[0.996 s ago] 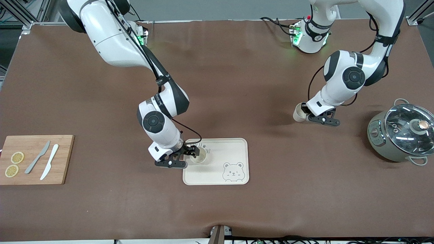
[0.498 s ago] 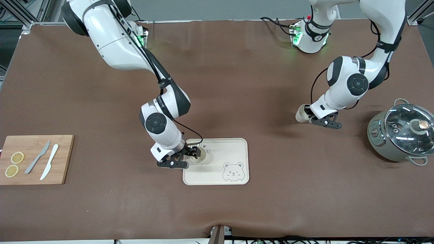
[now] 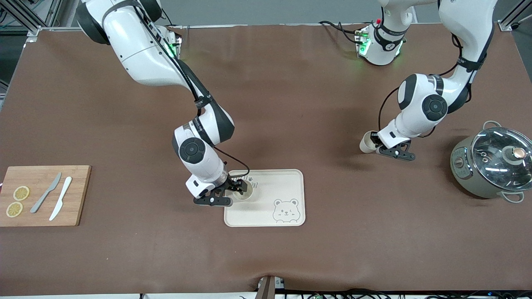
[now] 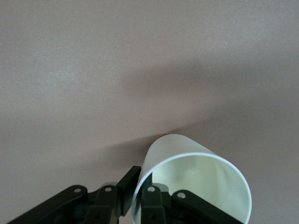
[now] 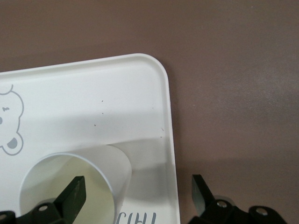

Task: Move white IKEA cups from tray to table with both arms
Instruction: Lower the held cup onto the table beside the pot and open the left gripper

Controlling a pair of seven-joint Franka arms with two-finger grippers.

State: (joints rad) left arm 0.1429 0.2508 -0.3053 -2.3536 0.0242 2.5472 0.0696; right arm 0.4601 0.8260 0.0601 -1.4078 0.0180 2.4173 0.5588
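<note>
One white cup (image 3: pixel 246 192) stands upright on the cream bear tray (image 3: pixel 286 182), in the corner toward the right arm's end. My right gripper (image 3: pixel 236 189) is open at it. In the right wrist view one finger (image 5: pixel 74 191) hangs inside the cup (image 5: pixel 117 168) and the other finger (image 5: pixel 200 189) is outside the rim of the tray (image 5: pixel 93 93), over the table. My left gripper (image 3: pixel 376 143) holds the second white cup (image 3: pixel 367 142) tilted above bare table toward the left arm's end. In the left wrist view the left gripper (image 4: pixel 140 181) is shut on the wall of that cup (image 4: pixel 205 177), one finger inside and one outside.
A wooden cutting board (image 3: pixel 79 195) at the right arm's end carries two lemon slices (image 3: pixel 20 193), a grey knife (image 3: pixel 45 192) and a white knife (image 3: pixel 60 198). A grey pot with a glass lid (image 3: pixel 496 161) stands at the left arm's end.
The left arm shifted slightly, still holding its cup, which ends almost where it was. The right arm barely moved and its gripper stays open at the cup on the tray.
</note>
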